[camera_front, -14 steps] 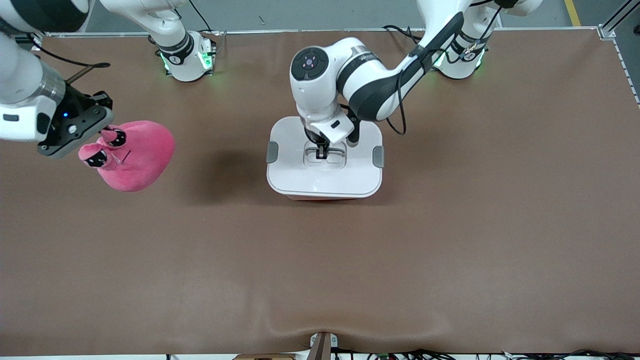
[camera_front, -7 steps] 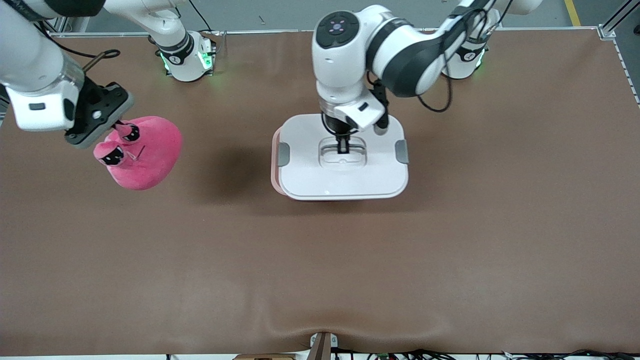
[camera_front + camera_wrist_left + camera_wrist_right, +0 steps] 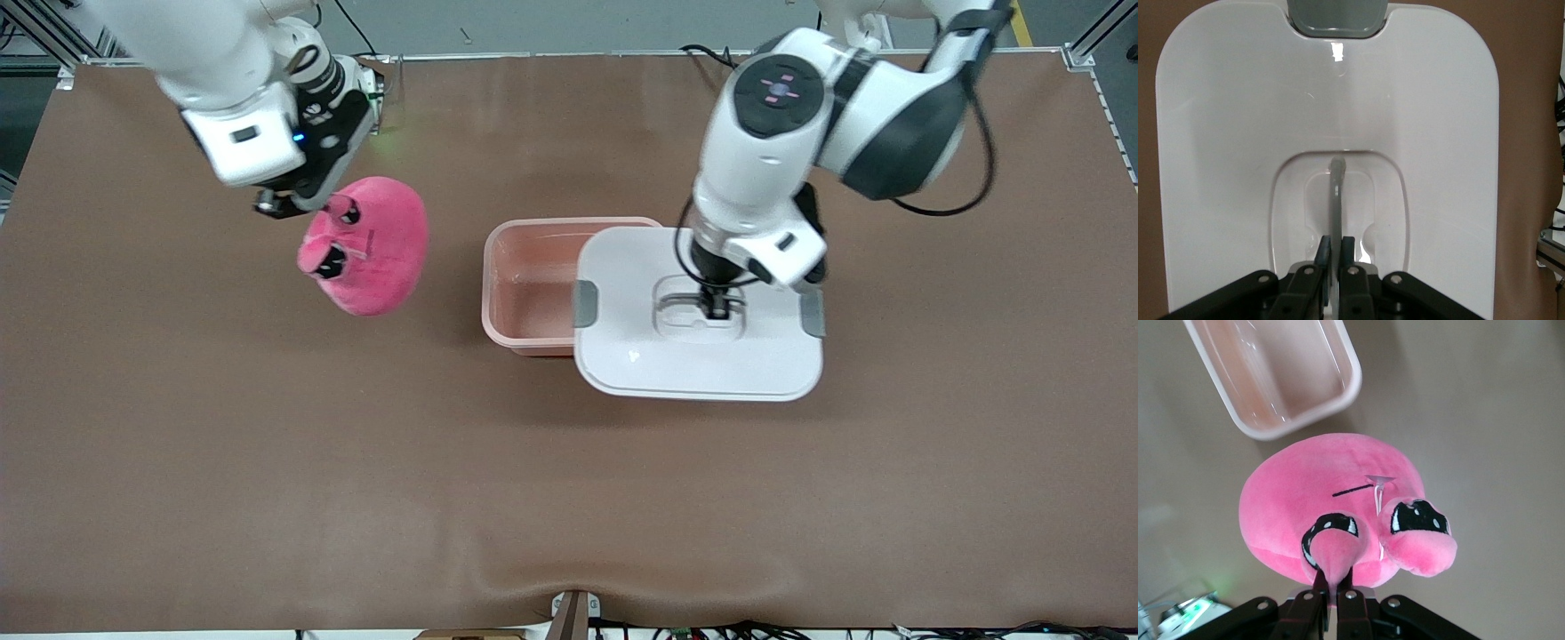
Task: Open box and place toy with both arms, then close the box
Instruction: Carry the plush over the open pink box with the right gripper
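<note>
Dangling plush toy (image 3: 372, 249); glossy rounded lid (image 3: 698, 342)

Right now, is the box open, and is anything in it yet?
Open and empty. The left gripper holds the lid by its handle, off toward the left arm's end; the uncovered part of the box shows only bare pink floor.

A robotics lab: 2 bench-mounted arms (image 3: 827, 98) on a brown-covered table (image 3: 569, 489), cables trailing.

Left gripper (image 3: 717, 307) clamped on lifted white lid (image 3: 698, 356), open pink box (image 3: 533, 284), right gripper (image 3: 307, 206) holding toy (image 3: 382, 258) aloft
</note>
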### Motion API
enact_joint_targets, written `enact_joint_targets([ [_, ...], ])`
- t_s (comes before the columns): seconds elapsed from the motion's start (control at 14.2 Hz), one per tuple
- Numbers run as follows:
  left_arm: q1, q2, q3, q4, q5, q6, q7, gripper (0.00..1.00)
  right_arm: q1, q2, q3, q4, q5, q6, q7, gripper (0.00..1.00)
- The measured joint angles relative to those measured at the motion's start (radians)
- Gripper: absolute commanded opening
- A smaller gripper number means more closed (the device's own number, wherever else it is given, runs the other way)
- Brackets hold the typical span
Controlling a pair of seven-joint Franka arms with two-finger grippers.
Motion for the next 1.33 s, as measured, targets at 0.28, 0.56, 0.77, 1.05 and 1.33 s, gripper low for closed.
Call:
enact_joint_targets([
  [0.28,0.120,-0.028,0.000,0.000,-0.024,-0.077,0.221,0.00,0.153,0.012,0.000,0.000,0.002,0.100,-0.010,0.00],
  [0.56,0.225,-0.029,0.002,-0.003,-0.031,-0.091,0.403,0.00,0.286,0.054,0.001,-0.004,0.001,0.159,-0.008,0.00],
  [0.77,0.263,-0.015,0.003,-0.012,-0.034,-0.094,0.470,0.00,0.303,0.114,-0.001,-0.008,-0.009,0.172,-0.024,0.00],
  [1.05,0.275,0.013,0.003,-0.019,-0.034,-0.094,0.476,0.00,0.351,0.189,-0.002,-0.010,-0.086,0.226,-0.037,0.00],
  [1.33,0.275,0.019,0.003,-0.027,-0.048,-0.094,0.475,0.00,0.362,0.210,-0.006,-0.010,-0.109,0.243,-0.038,0.00],
])
